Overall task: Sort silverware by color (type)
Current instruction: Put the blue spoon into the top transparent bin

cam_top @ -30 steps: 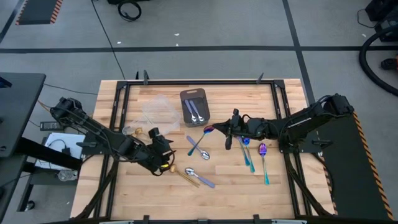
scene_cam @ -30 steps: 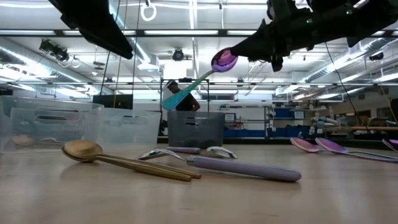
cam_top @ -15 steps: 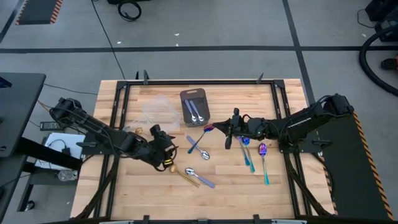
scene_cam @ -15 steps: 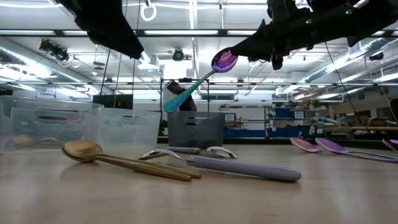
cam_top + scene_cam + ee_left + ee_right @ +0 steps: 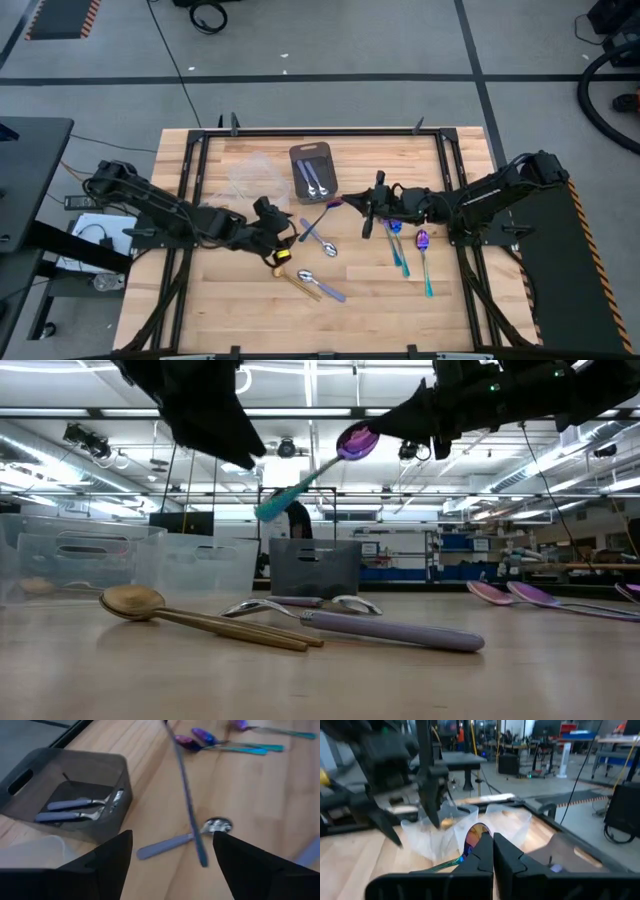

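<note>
a purple-bowled spoon [image 5: 318, 468] with a teal handle is raised; three more such spoons [image 5: 410, 248] lie on the pale wood table [image 5: 460, 310]; lilac-handled silver spoons [image 5: 77, 809] sit in the dark grey tray [image 5: 35, 772]; a gold spoon [image 5: 190, 615] lies near a lilac-handled one [image 5: 385, 628]

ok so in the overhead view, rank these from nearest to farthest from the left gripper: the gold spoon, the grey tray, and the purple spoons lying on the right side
1. The gold spoon, on the wood just beside the left gripper.
2. The grey tray, toward the table's far edge, holding lilac-handled spoons.
3. The purple spoons, on the table's right side by the right arm.
</note>
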